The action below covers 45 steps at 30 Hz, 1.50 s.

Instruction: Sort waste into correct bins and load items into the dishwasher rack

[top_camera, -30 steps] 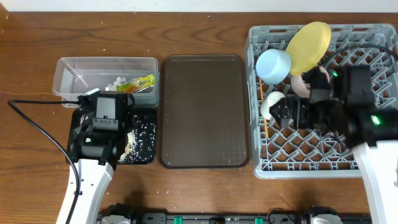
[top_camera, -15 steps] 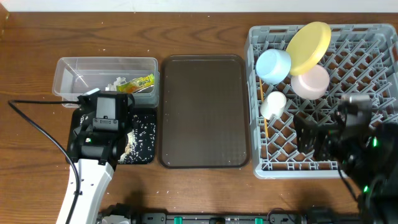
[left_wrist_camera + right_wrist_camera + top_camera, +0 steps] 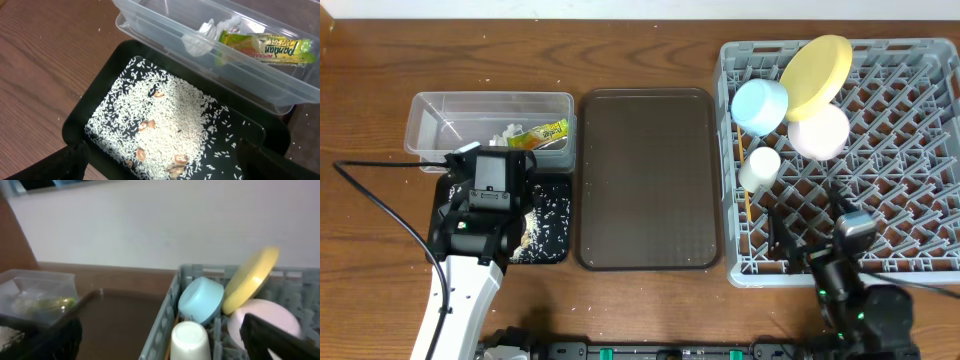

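The snack wrapper (image 3: 265, 47) and white tissue (image 3: 205, 37) lie in the clear tub (image 3: 440, 108). Rice (image 3: 165, 120) with brown bits covers the black tray (image 3: 75, 125). My left gripper (image 3: 167, 165) hangs open well above that rice, holding nothing; it shows overhead (image 3: 492, 165) too. In the grey rack (image 3: 910, 150) stand the yellow plate (image 3: 817, 75), blue bowl (image 3: 760, 105), pink bowl (image 3: 819, 132), white cup (image 3: 758, 167) and chopsticks (image 3: 748, 203). My right gripper (image 3: 805, 222) is open and empty over the rack's front edge. It faces the cup (image 3: 189, 339).
A large dark brown serving tray (image 3: 648, 178) lies between the bins and the rack. A few rice grains are scattered on the wooden table (image 3: 365, 230) around the black tray. A black cable (image 3: 380, 205) runs along the left arm.
My right arm has drawn back from the middle of the rack to its front edge. The pink bowl now stands uncovered in the rack. The left arm has not moved.
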Available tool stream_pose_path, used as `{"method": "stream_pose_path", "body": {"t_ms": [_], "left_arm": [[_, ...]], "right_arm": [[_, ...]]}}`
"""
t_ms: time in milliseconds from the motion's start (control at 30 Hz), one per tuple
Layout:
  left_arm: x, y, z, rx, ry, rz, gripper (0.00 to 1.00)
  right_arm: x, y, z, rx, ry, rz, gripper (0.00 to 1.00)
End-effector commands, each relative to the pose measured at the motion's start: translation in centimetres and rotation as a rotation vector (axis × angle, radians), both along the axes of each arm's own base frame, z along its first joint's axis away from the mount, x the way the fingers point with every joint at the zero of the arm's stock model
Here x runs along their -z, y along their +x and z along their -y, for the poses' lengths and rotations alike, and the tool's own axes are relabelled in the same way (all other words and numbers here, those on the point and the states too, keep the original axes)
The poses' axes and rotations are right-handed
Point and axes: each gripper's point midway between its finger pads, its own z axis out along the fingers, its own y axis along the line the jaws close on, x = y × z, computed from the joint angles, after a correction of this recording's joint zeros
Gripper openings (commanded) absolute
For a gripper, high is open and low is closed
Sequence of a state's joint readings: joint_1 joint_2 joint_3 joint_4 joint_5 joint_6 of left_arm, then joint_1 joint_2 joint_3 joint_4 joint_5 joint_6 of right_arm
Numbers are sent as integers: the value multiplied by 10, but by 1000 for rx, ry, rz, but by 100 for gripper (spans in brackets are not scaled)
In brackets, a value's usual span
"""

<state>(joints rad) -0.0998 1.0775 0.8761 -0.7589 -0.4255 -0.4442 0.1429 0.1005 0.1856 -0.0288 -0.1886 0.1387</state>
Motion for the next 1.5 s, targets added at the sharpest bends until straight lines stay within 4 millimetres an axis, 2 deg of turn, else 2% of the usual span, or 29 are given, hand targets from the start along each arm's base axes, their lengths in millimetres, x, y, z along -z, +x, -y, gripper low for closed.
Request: {"method": "stream_pose_path", "body": {"t_ms": [0, 67, 167, 233, 367, 1467], "left_arm": [[-7, 2, -4, -12, 14, 14, 96], [-7, 2, -4, -12, 14, 14, 96], [-7, 2, -4, -12, 14, 14, 96], [-7, 2, -4, -12, 14, 14, 96], [-7, 2, -4, -11, 14, 14, 96], [-7, 2, -4, -12, 14, 14, 96]], "right_arm": [[8, 2, 1, 10, 21, 86, 99], [14, 3, 5, 34, 31, 132, 99], [25, 7, 13, 86, 24, 82, 99], [38, 9, 16, 104, 15, 28, 99], [79, 10, 18, 118, -18, -133, 99], [76, 10, 19, 121, -17, -125, 99]]}}
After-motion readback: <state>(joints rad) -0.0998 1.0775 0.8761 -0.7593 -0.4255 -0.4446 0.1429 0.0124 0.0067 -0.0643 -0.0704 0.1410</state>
